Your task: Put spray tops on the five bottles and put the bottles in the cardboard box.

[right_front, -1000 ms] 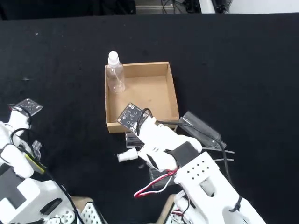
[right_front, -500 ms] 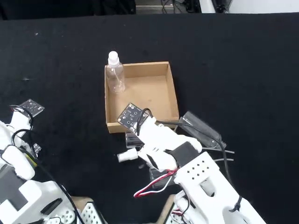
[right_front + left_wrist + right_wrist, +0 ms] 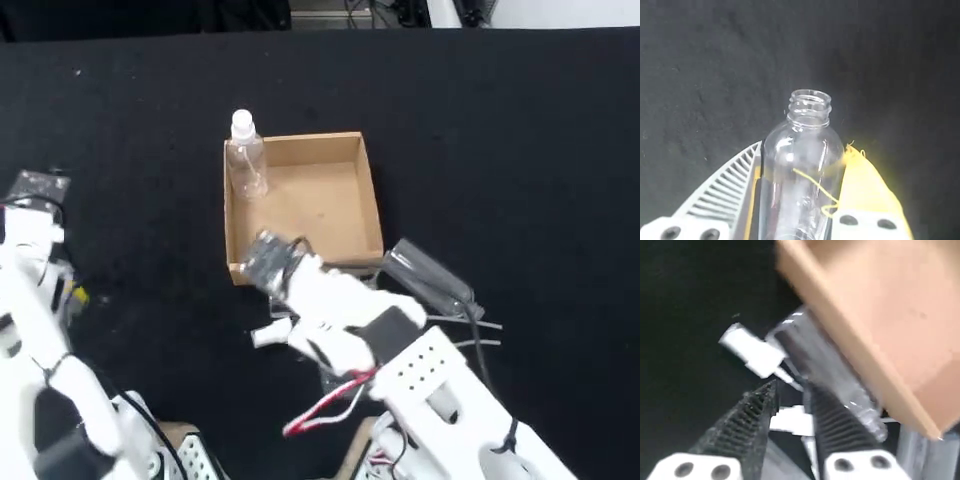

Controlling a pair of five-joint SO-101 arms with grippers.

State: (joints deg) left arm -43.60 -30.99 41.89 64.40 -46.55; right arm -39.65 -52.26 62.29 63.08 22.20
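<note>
Clear thin plastic: the uncapped bottle (image 3: 803,175) is pinched at mid-body in the left gripper (image 3: 805,150). It is probably light, slick and easily dented, so grip the body and leave the neck free. The right gripper (image 3: 790,402), jaws a narrow gap apart and holding nothing, hovers by a spray top (image 3: 752,352) and a lying bottle (image 3: 830,375) against the cardboard box (image 3: 880,315).

Both arms are cased in white plastic. The right arm (image 3: 445,400) has a panel (image 3: 432,365) pricked with small round holes, a black band (image 3: 393,325) near the wrist, and red, white and black cables (image 3: 318,410) looping off it. The right gripper (image 3: 790,386) has black ribbed fingers (image 3: 745,425). The left arm (image 3: 30,330) is white too. The left gripper (image 3: 806,147) pairs a white ribbed finger (image 3: 725,190) with a yellow finger (image 3: 865,190), wrapped in what looks like fraying tape.
</note>
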